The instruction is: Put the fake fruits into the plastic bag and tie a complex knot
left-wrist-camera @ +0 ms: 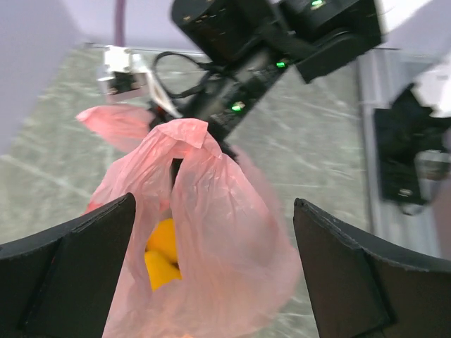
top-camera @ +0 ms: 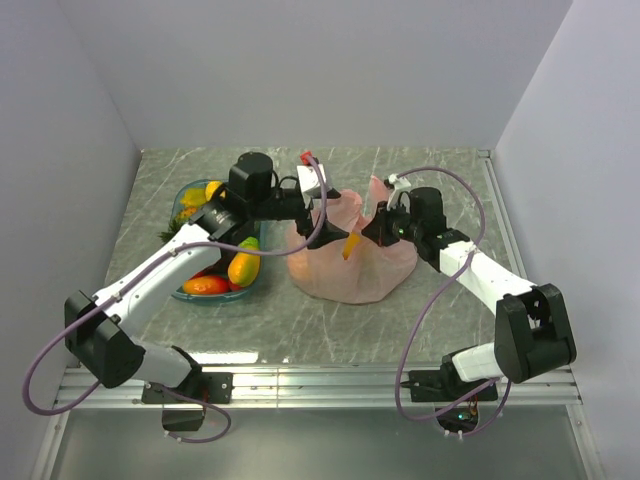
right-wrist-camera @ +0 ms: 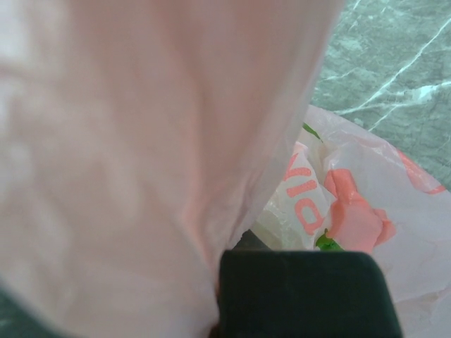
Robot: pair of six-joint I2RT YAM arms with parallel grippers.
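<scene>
The pink plastic bag (top-camera: 350, 268) sits mid-table, its top pulled up. My right gripper (top-camera: 376, 226) is shut on the bag's upper edge on the right. In the right wrist view pink film (right-wrist-camera: 141, 155) fills most of the frame beside the dark finger (right-wrist-camera: 303, 292). My left gripper (top-camera: 322, 212) hovers open at the bag's upper left. In the left wrist view the bag (left-wrist-camera: 225, 232) lies beyond the gripper's (left-wrist-camera: 213, 203) wide-apart fingers, untouched, with a yellow fruit (left-wrist-camera: 162, 257) showing through its mouth. More fake fruits, among them a mango (top-camera: 243, 265), lie in the tray.
A clear teal tray (top-camera: 183, 203) with fruits stands left of the bag, under my left arm. The right arm's wrist (left-wrist-camera: 268, 42) is at the bag's right side. White walls close the table at the back and sides.
</scene>
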